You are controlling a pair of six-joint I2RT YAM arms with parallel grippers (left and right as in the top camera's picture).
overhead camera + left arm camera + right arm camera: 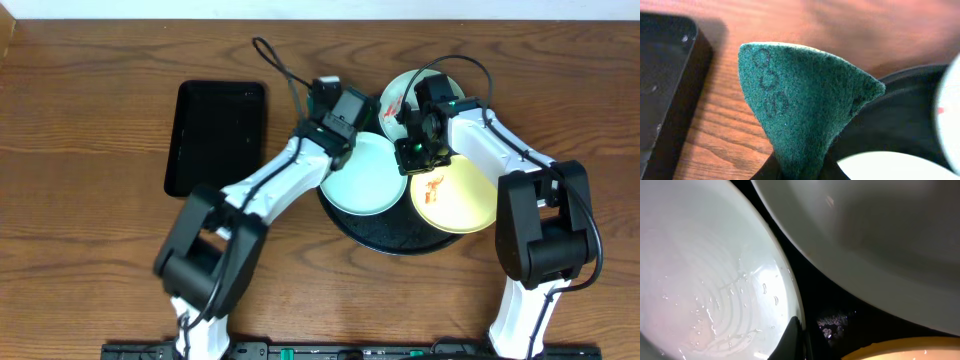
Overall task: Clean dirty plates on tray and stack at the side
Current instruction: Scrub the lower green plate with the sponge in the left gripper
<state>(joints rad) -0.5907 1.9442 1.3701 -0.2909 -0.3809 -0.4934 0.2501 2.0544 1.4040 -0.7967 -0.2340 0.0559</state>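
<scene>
Plates on tray: jaws mostly cropped in both wrist views.

The left gripper (799,173) is nearly hidden behind the green scouring pad (800,105) it pinches, at the round tray's (900,115) left edge. Only one dark tip of the right gripper (408,150) shows, jaws closed on the rim of the wet mint plate (705,280), near the yellow plate (905,351) and smeared far plate (400,92).

A pale mint plate (705,280) was seen filling the left side, beaded with water droplets (715,315). A second pale plate (875,235) was seen across the upper right, with the black tray (840,300) exposed between them. A yellow plate (910,350) was glimpsed at the bottom right, and a dark fingertip (791,341) at the mint plate's edge.
</scene>
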